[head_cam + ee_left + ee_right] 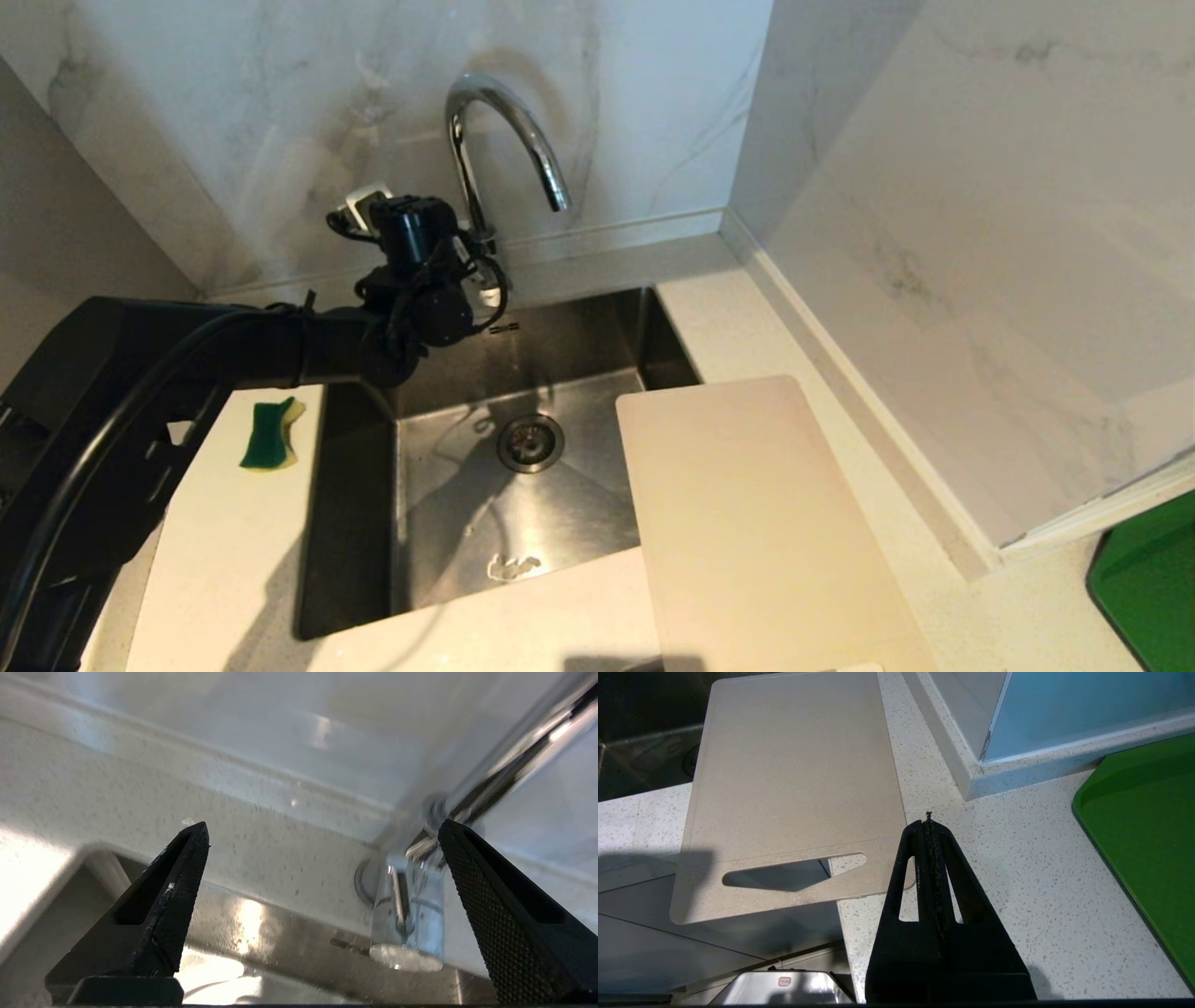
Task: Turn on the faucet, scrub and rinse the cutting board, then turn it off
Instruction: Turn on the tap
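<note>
The white speckled stone bench (pixel 224 551) surrounds a rectangular stainless steel sink (pixel 485 495) with a round drain (pixel 529 442). A marble wall panel (pixel 280 112) closes off the far side, and a second marble panel (pixel 980 233) runs along the right, leaving a narrow strip of bench between it and the sink. A green plastic tray (pixel 1143 826) occupies the bench further right.

The large flat cream-white plastic cutting board (pixel 756 523) lies flat at the sink's right edge, its left long side overhanging the basin and its slotted handle end projecting past the near edge of the bench. A green and yellow sponge (pixel 271 434) rests on the bench left of the sink, well apart from the board.

The tall chrome gooseneck faucet (pixel 495 140) stands behind the sink's far rim, spout arching over the basin.

The left hand (pixel 322 835) is at the faucet base, fingers spread fully wide and holding nothing. One fingertip (pixel 455 833) sits just beside the thin lever; whether it touches cannot be told. The faucet body lies between the fingers, towards that side.

The right hand (pixel 929 821) hangs above the bench just beside the board's handle-end corner, fingers pressed together, empty.
</note>
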